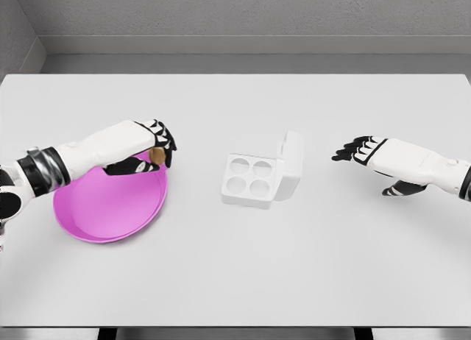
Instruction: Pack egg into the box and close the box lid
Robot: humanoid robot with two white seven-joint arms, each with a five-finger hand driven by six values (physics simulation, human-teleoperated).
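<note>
A brown egg [157,155] is pinched in my left hand [159,143], whose fingers curl around it just above the far right rim of the pink plate [103,215]. The white egg box [250,179] sits in the middle of the table, its four round cups showing nothing inside. Its lid [291,163] stands up on the right side, open. My right hand [353,150] hovers to the right of the lid, a short gap away, fingers stretched toward it and holding nothing.
The white table [235,274] runs to a grey wall at the back and a front edge near the bottom of the view. Only the plate and the box stand on it.
</note>
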